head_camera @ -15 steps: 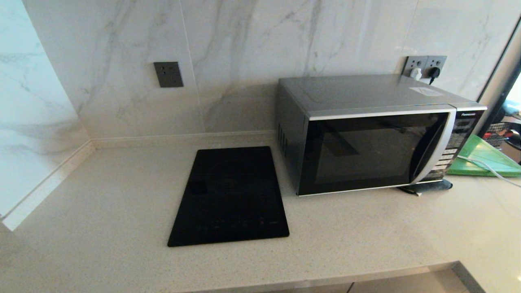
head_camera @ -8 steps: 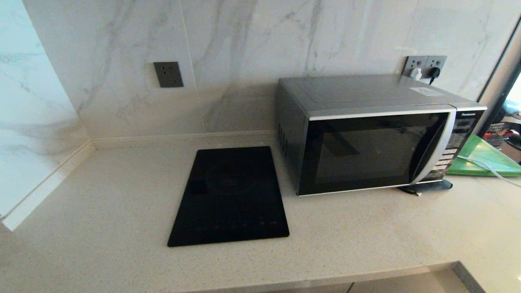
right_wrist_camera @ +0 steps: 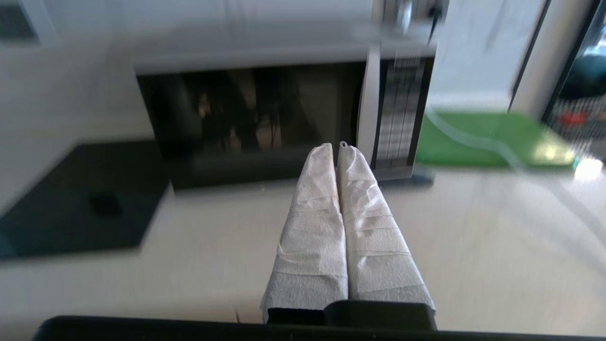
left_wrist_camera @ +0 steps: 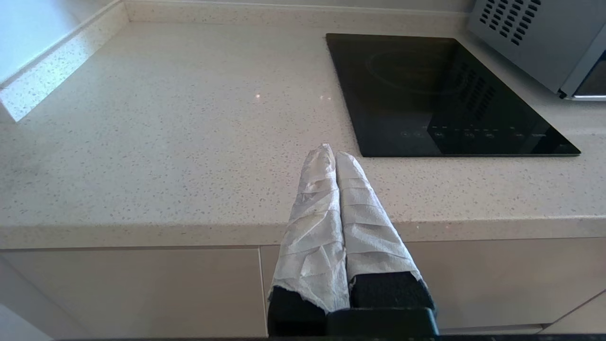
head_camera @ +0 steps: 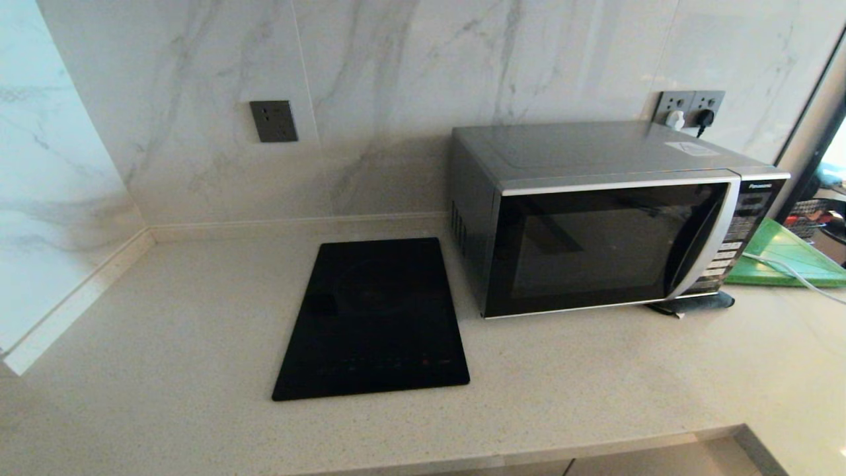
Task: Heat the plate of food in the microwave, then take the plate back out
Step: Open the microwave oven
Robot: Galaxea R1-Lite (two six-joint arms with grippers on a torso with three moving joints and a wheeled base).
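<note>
Since the microwave [head_camera: 611,218] at two o'clock on the bench [head_camera: 165,344] looks heavy and stiff, its curved handle [head_camera: 710,241] suits gripping; both the right pincer [right_wrist_camera: 337,148] and left pincer [left_wrist_camera: 330,152] are pressed together, empty; no plate visible.

The speckled, matt beige stone bench [head_camera: 165,344] carries a glossy black glass cooktop [head_camera: 377,317] and a brushed silver metal microwave [head_camera: 595,155] with a shiny dark glass door. Both grippers' fingers [left_wrist_camera: 331,208] [right_wrist_camera: 341,213] wear crinkled white paper-like wrapping.

Countertop [head_camera: 165,317] open; microwave [head_camera: 595,218] door shut.
</note>
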